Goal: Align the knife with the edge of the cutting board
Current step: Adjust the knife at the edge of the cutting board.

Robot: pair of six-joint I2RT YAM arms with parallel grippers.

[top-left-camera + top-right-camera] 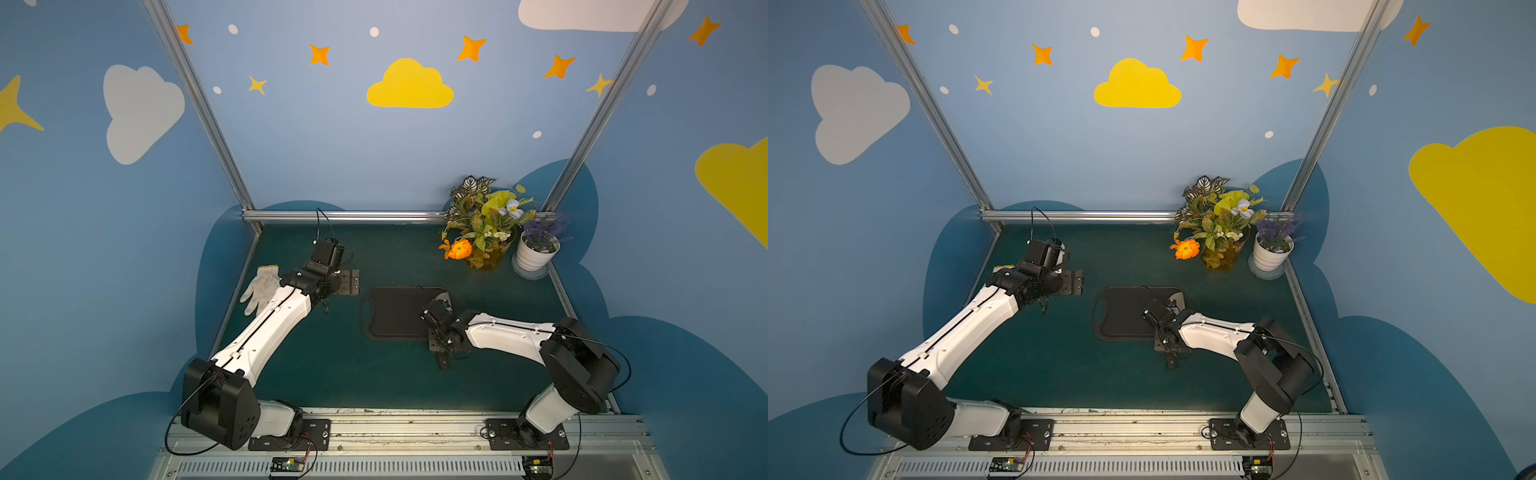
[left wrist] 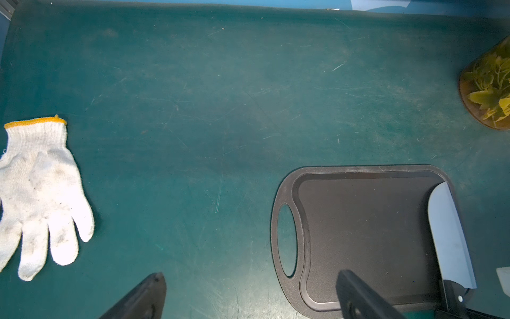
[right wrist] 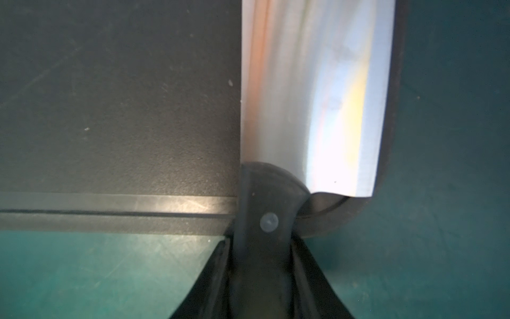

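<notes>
Right wrist view: right pincer [image 3: 262, 248] clamped tight on the black handle of the knife [image 3: 317, 96]. Blade lies flat ahead of it on the cutting board [image 3: 110, 110], just inside the end rim. Judged: alignment step, nearly done. Next: square slightly, then release. Left pincer [image 2: 248, 290] spread wide, empty.

No writing, brand, number or sign can be read in any view. The small circuit boards [image 1: 286, 464] at the near edge of the scene are too small and blurred to show any print.
</notes>
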